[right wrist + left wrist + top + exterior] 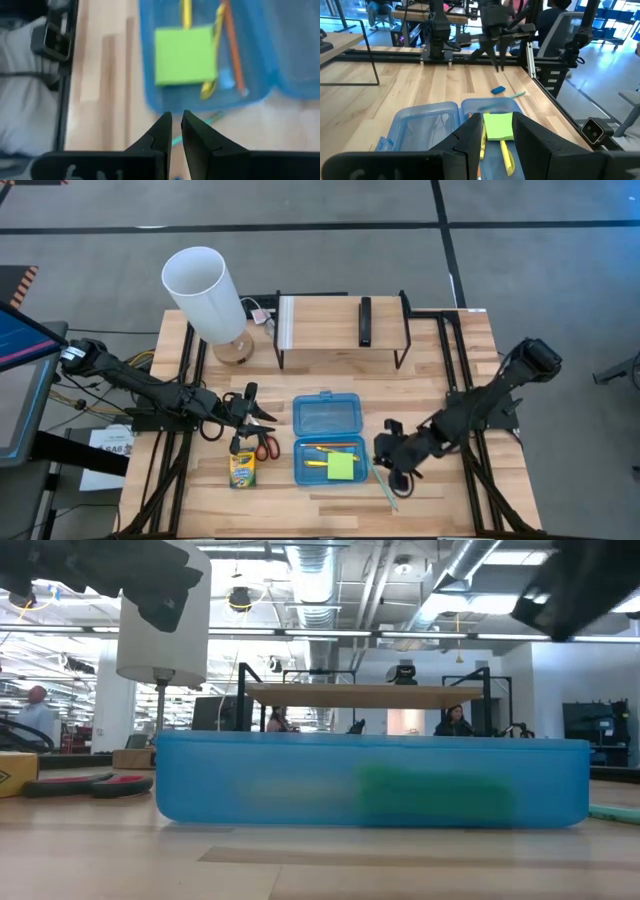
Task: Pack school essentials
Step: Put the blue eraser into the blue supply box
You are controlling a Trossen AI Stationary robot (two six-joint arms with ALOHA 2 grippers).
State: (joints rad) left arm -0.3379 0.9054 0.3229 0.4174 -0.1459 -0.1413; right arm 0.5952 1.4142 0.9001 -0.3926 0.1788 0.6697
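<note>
The translucent blue case (328, 418) lies open on the table. Its tray (305, 473) holds the lime sticky-note pad (342, 467), yellow markers (506, 157) and the orange pencil (234, 55). The red-handled scissors (265, 446) and the yellow-green crayon box (243, 469) lie left of the case. The teal pen (385, 486) and the small blue eraser (498, 90) lie on the wood to its right. My left gripper (250, 415) hovers nearly closed above the scissors. My right gripper (392, 460) hangs over the eraser and pen with a narrow gap between its fingers, holding nothing.
A white lamp (205, 295) stands at the far left. A black wire shelf (340, 330) at the far edge carries a black bar-shaped device (366, 320). A monitor (20, 345) sits off the left edge. People sit in the room behind (455, 720). Bare wood lies near the front edge.
</note>
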